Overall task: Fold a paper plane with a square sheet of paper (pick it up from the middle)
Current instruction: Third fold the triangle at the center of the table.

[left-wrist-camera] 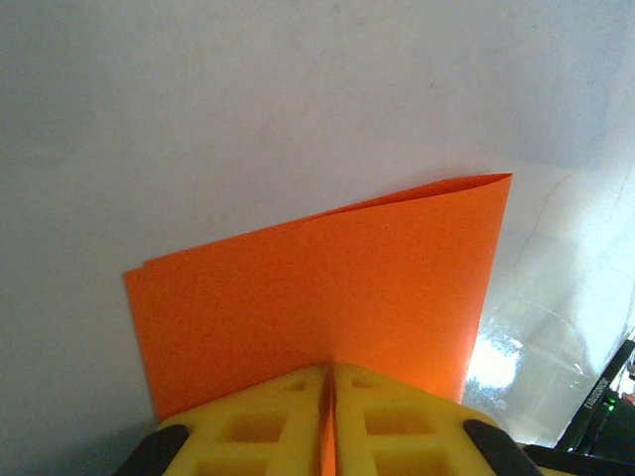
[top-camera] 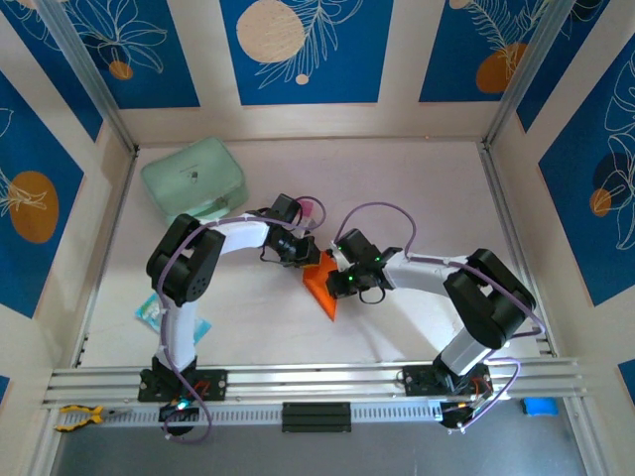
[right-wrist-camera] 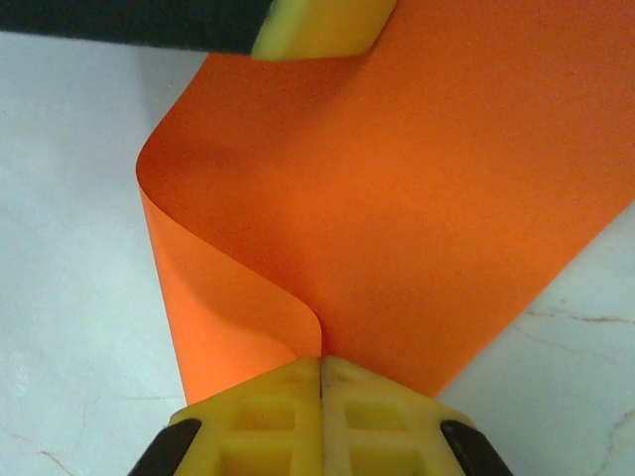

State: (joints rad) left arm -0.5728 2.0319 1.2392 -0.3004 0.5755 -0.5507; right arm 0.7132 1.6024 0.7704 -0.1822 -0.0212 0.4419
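Note:
The square sheet of paper, bright orange, is held on the table between the two arms, bent over on itself in a loose, rounded fold. My left gripper is shut on one edge of it; in the left wrist view the doubled sheet reaches out from the shut gripper. My right gripper is shut on the opposite side; in the right wrist view the paper curls round at the left and meets at the gripper. A yellow pad of the left gripper's fingers shows at the top.
A mint-green case lies at the back left. A small pink block sits behind the left wrist. A teal packet lies by the left arm's base. Yellow pliers and a blue object lie beyond the front rail.

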